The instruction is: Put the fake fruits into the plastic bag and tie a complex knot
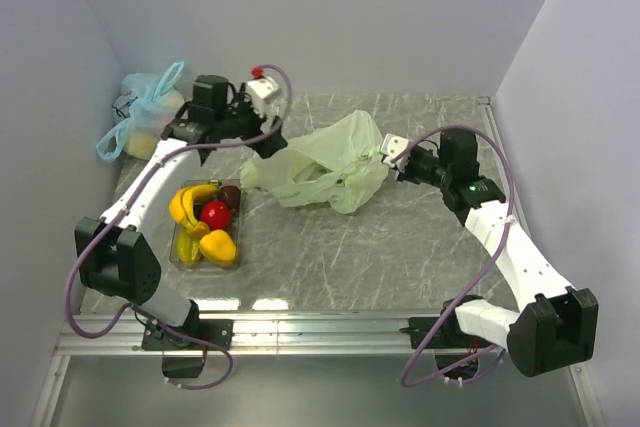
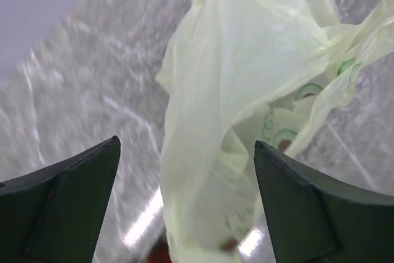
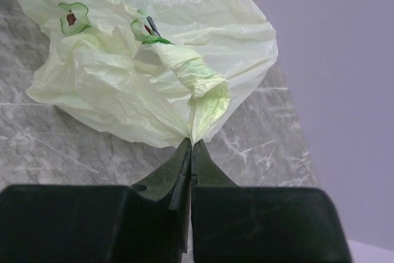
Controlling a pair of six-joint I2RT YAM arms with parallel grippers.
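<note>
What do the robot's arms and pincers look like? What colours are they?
The left arm and the right arm are both made of white tube-like links joined by chunky black joints. A purple cable loops along each one. At the ends, the left pincer and the right pincer have two dark, wedge-shaped fingers that narrow to a tip.
</note>
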